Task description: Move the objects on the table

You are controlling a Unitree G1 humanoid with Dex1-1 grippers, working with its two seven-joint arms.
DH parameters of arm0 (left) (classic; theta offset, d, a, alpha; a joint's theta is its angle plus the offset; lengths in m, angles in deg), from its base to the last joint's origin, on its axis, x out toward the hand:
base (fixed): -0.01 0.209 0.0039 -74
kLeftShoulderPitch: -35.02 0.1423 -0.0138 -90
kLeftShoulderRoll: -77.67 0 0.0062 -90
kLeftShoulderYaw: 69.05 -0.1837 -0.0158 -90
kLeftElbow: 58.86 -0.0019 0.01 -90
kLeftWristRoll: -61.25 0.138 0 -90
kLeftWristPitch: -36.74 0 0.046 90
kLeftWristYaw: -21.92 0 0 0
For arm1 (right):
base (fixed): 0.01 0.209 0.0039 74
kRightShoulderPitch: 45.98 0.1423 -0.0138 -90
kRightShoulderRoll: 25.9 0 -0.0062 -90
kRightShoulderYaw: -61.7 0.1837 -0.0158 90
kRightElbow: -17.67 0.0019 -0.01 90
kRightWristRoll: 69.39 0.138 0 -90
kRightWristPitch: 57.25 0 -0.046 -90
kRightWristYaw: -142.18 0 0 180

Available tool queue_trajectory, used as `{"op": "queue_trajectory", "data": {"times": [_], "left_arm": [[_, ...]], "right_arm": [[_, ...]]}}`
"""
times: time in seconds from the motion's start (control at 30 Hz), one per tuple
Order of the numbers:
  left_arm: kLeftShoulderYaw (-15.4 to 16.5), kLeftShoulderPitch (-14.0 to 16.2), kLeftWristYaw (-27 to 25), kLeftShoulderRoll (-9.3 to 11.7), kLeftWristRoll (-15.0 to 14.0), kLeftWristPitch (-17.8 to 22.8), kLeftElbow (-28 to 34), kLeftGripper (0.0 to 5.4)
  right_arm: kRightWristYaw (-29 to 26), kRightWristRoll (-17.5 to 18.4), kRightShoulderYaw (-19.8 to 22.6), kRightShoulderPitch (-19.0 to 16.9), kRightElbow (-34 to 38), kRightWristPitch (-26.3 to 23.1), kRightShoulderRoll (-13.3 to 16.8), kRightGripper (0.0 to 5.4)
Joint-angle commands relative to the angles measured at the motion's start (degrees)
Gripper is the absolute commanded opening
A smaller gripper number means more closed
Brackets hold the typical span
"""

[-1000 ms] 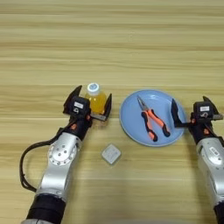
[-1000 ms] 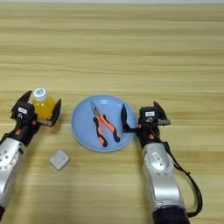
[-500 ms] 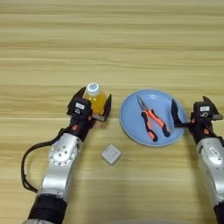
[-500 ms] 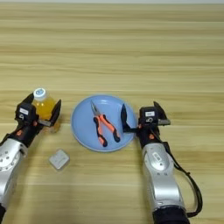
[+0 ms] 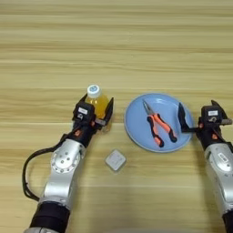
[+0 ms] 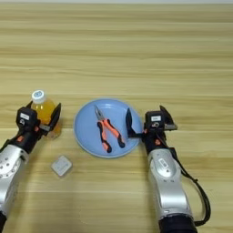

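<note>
Nearest the robot: small white block lies flat on the table, alone, btwn the two forearms, just below-left of the plate. Posn unchanged vs 1.0 s ago.

Left gripper: fingers spread either side of the orange-juice bottle, one black finger on bottle's right, the other on its left. Actual contact can't be confirmed; bottle sits upright on the table, white cap up. Vs 1.0 s ago: bottle and gripper in about the same spot, no lift seen; arm pose much the same.

Right gripper: at plate's right rim, fingers wide apart, holding nothing; one finger hangs over the rim edge. No change from earlier frames.

Light-blue plate: flat on the table, centre-right. Pliers lie inside it, orange/black handles toward the robot, jaws pointing away. Both as before.

Far half of the table: bare plank grain.
</note>
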Motion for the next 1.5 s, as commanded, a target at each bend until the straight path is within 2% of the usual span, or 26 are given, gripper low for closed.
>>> {"op": "queue_trajectory", "data": {"times": [0.03, 0.17, 0.7, 1.0, 1.3, 1.5], "left_arm": [[0.13, -0.39, -0.65, 0.04, -0.88, -0.24, 0.50, 3.48], [0.09, -0.04, -0.71, 0.07, -0.93, 0.35, 3.12, 3.48], [-1.77, 0.81, -1.19, 0.01, -1.39, 8.93, 18.53, 3.45], [-5.23, 2.52, -2.24, -0.18, -1.03, 11.10, 22.49, 3.45], [-9.87, 4.25, -3.42, -0.83, -1.14, 12.19, 24.75, 3.45], [-11.73, 4.92, -4.16, -0.49, -1.29, 12.85, 26.33, 3.45]], "right_arm": [[0.08, -0.57, -0.61, 0.06, 0.31, -0.37, -0.07, 5.40], [-0.54, -0.99, -1.72, -0.35, 1.25, -0.10, -0.22, 5.40], [-10.68, -3.10, -15.46, -5.44, 10.48, 2.86, 0.50, 5.40], [-15.16, -5.89, -23.84, -8.41, 15.28, 5.27, 2.30, 5.40], [-14.03, -7.80, -25.42, -8.19, 15.59, 5.54, 2.00, 5.40], [-13.03, -8.25, -25.44, -7.73, 15.22, 5.52, 1.73, 5.40]]}}
